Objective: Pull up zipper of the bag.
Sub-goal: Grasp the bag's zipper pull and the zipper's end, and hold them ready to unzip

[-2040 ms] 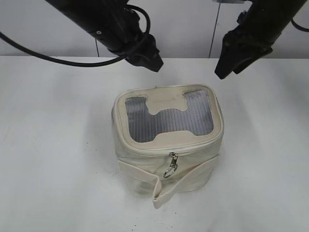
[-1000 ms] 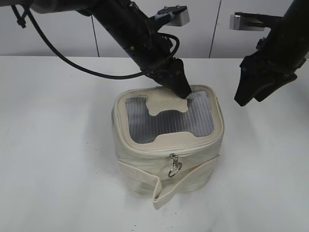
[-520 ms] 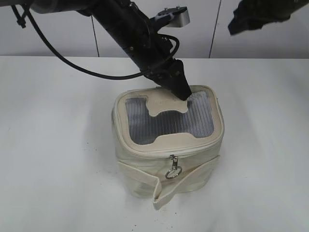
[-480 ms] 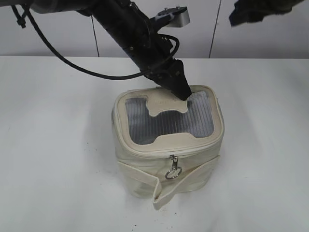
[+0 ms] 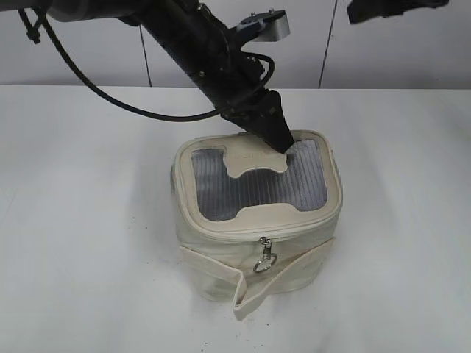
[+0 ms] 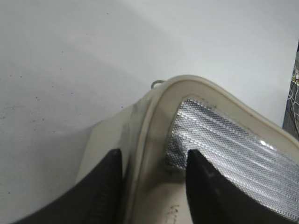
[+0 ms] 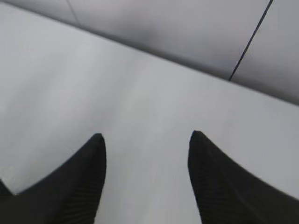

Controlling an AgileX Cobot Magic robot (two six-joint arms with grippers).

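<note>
The cream bag [image 5: 221,246] stands in the middle of the table, its grey ribbed lid panel [image 5: 254,184] facing up. The zipper [image 5: 221,229] runs under the lid rim, and a silver pull with a ring [image 5: 263,254] hangs at the front. My left gripper [image 5: 282,143] comes down on the lid's back edge. In the left wrist view it [image 6: 153,151] straddles the bag's rim [image 6: 154,130], one finger on the outer wall and one on the ribbed panel [image 6: 224,144], part open. A small metal ring [image 6: 158,83] shows beyond the rim. My right gripper [image 7: 145,135] is open and empty.
A loose cream strap [image 5: 246,283] wraps the bag's front and hangs down at the fold. The white table [image 5: 88,220] spreads all around the bag. The right arm [image 5: 383,9] shows only at the top edge, high above the table.
The right arm has lifted from beside the bag's right side to the top edge of the view. The left gripper has come down onto the lid's back edge.
</note>
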